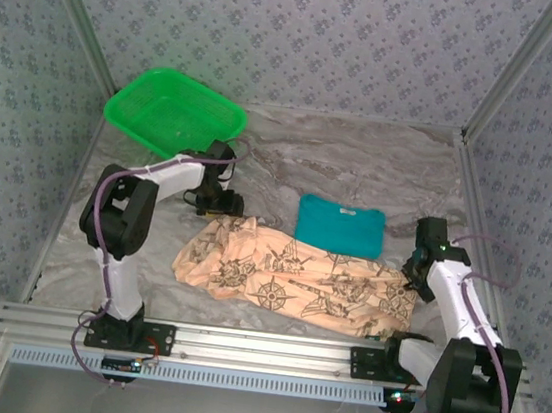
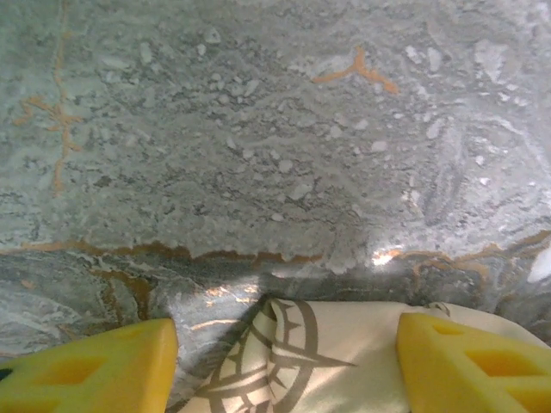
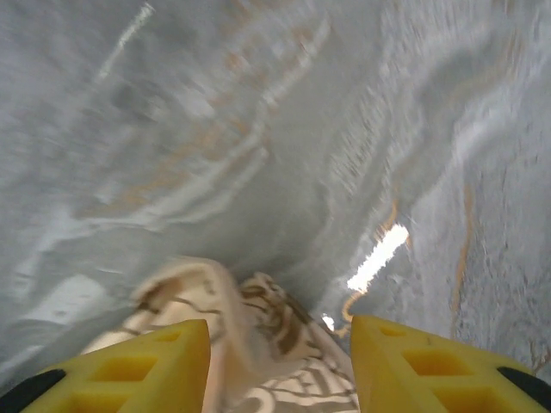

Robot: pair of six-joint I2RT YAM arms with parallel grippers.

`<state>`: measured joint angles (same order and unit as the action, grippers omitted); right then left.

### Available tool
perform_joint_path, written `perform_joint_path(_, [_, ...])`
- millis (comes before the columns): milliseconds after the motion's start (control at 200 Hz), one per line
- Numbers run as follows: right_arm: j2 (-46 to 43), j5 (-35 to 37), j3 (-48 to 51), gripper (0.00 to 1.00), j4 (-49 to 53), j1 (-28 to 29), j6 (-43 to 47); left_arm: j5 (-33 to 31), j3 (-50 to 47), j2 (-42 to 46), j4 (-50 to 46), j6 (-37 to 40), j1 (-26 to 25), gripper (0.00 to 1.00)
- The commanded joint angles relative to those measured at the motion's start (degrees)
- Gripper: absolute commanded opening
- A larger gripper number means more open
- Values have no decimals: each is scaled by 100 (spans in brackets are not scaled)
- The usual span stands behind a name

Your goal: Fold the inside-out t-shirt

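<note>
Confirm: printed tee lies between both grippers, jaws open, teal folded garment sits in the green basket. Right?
Not quite. The top external view shows the teal folded garment on the table just beyond the printed tee, apart from the green basket at far left. The rest holds: tee between left gripper and right gripper, jaws open.

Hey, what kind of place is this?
Likely a robot lab booth: patterned wall panels enclose a marble-look table, two robot arms bolted to an aluminium rail, a peach printed t-shirt between.

We see soft, even light; the right wrist view is blurred, with white glare on the table point(image 3: 275, 129)
</note>
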<state>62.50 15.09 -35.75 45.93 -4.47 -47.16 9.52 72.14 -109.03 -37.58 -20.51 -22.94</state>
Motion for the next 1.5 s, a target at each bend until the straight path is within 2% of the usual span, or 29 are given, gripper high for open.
perform_joint_path(0, [148, -622, 209, 45, -403, -131, -330, 210, 88, -375, 98, 12, -112, 41])
perform_joint_path(80, [219, -887, 397, 36, -692, -240, -497, 403, 7, -361, 168, -64, -123, 17])
perform_joint_path(125, [211, -904, 482, 25, -729, -265, -596, 428, -75, -282, 173, -89, -123, 0])
perform_joint_path(230, [89, -646, 525, 0, -409, -370, -808, 153, -307, 119, -23, -161, -84, 0])
perform_joint_path(435, [113, -570, 599, 0, -324, -1214, -782, -821, -1293, 1359, -436, -664, 271, 0])
perform_joint_path(535, [270, -443, 561, 0, -385, -1363, -590, -1112, -1735, 1822, -630, -995, 607, 0])
perform_joint_path(700, [397, -393, 428, 0, -516, -1317, -10, -577, -2298, 2263, -422, -1203, 1074, 0])
perform_joint_path(720, [376, -400, 414, 0, -513, -1305, 64, -481, -2307, 2282, -417, -1171, 1098, 4])
perform_joint_path(755, [293, -372, 352, 12, -463, -1251, 235, -371, -2285, 2310, -412, -1111, 1099, 13])
perform_joint_path(835, [11, -331, 237, 22, -349, -1105, 487, -177, -2142, 2391, -451, -974, 1099, 17])
perform_joint_path(964, [-493, 43, -341, 42, 317, -347, 565, 472, -1760, 2401, -360, -537, 1099, 27])
perform_joint_path(1119, [-528, 236, -1151, 44, 820, 1075, 348, 1047, -1159, 2071, -591, 168, 869, 41])
perform_joint_path(1209, [3, -114, -1494, 44, 447, 2361, 410, 856, -812, 1765, -779, 496, 516, 43])
perform_joint_path(1299, [886, -813, -2000, 46, -225, 3553, 529, 736, -619, 1470, -874, 542, 362, 43])
perform_joint_path(1409, [1970, -2151, -2646, 47, -1121, 4482, 938, 670, -613, 1159, -835, 423, 360, 44])
perform_joint_path(1494, [2789, -2532, -3384, 49, -1301, 5107, 1524, 570, -645, 989, -711, 335, 345, 46])
